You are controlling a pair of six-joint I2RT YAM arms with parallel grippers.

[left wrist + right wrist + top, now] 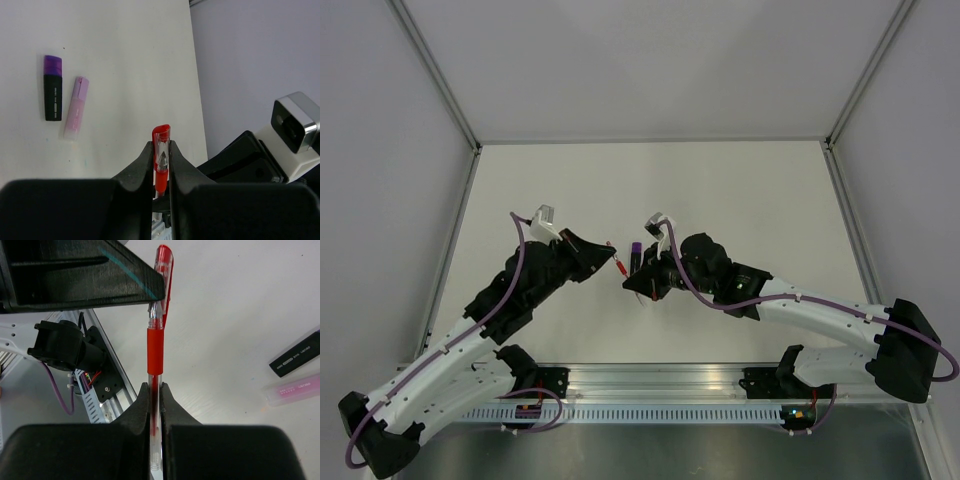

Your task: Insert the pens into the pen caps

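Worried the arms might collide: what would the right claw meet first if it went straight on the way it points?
The left claw, straight ahead, shut on the red pen cap at the tip of the red pen that the right claw holds. They look close, though depth is unclear.

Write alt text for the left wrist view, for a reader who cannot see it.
The left end effector clamps the red pen cap, with the red pen below it between the fingers. On the white table, a pale pink marker lies beside a black piece with a purple end, apart.
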